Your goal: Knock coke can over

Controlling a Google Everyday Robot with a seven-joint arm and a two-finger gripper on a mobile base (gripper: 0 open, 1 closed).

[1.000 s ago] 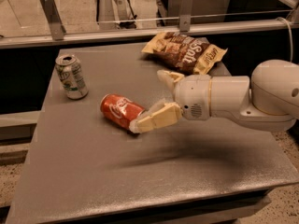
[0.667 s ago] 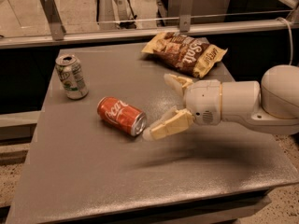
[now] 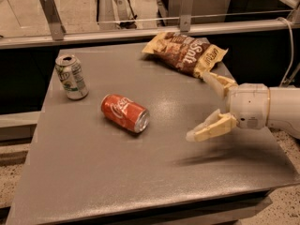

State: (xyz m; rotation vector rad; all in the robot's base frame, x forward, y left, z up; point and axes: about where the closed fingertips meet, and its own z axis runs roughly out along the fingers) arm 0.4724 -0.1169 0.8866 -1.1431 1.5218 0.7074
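The red coke can (image 3: 124, 113) lies on its side on the grey table (image 3: 117, 182), left of the middle, its silver top facing right and toward me. My gripper (image 3: 200, 106) hangs above the table to the right of the can, well apart from it. Its two cream fingers (image 3: 212, 127) are spread wide and hold nothing.
A white-and-green can (image 3: 71, 77) stands upright at the back left. A brown chip bag (image 3: 186, 52) lies at the back right, just behind my gripper. A metal rail (image 3: 140, 32) runs along the table's far edge.
My gripper has pulled back to the right, away from the coke can. The can has stayed about where it was and lies free on its side.
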